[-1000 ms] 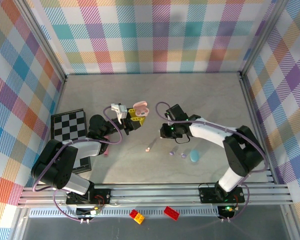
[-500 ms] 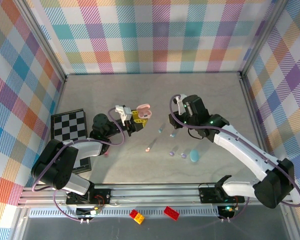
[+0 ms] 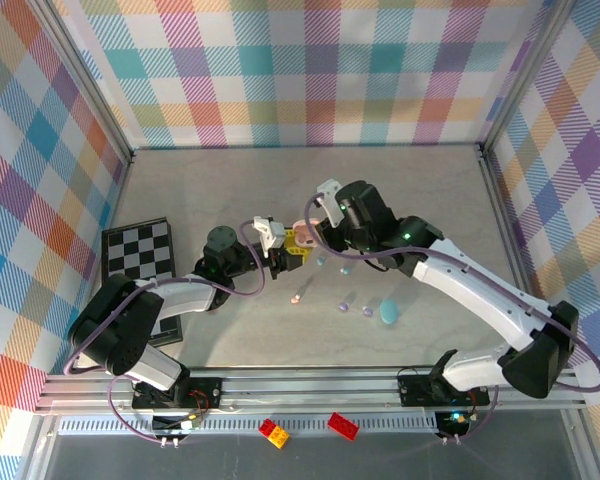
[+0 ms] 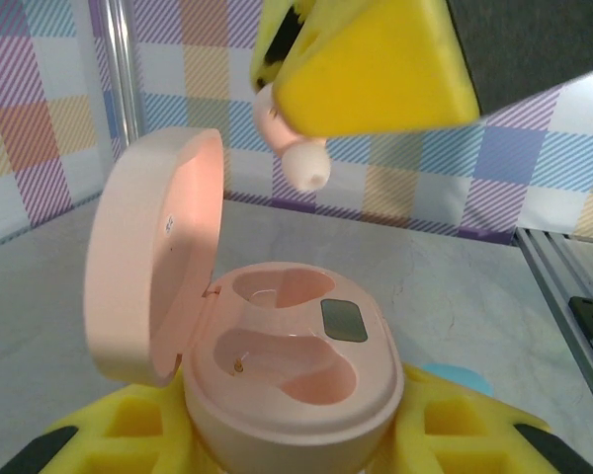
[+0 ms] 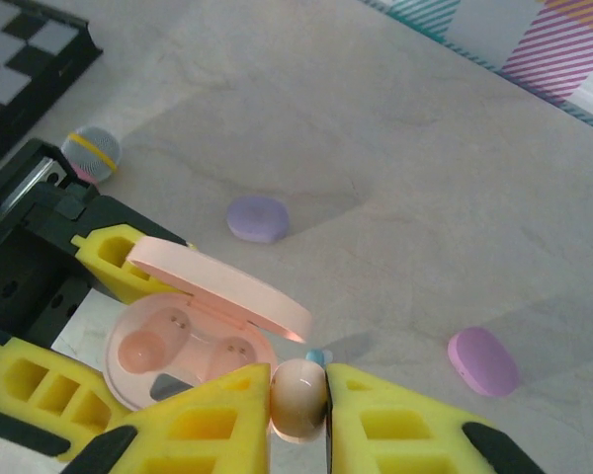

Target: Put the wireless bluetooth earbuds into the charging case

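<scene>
1. 2 grippers meet over the middle of the pale grey table [image 3: 410, 180], their fingertips close together.
2. The left gripper [image 4: 296, 444] has its yellow fingers clenched on the base of a pale pink oval plastic charging case [image 4: 287, 365], 1 finger on each side.
3. The case lid [image 4: 153, 262] is hinged open and stands upright. The base shows 2 wells, both empty, and a small dark rectangular panel [image 4: 343, 319] just beside them.
4. The right gripper [image 5: 298, 415] is clamped on a small pale pink plastic earbud [image 4: 298, 163], pinched between its 2 yellow pads.
5. The earbud hangs above the open base with its rounded tip down. It is apart from the case and in neither well.
6. 2 small teal earbuds [image 3: 321, 261] lie on the table just beside the grippers, on the side nearer the arm bases.
7. Further toward the bases lie a small pink earbud [image 3: 298, 293], 2 small lavender earbuds [image 3: 347, 300] and a closed teal oval case [image 3: 390, 312]. The case is just beside the lavender pair.
8. A black-and-white chequered board [image 3: 135, 250] lies at the table's left edge.
</scene>
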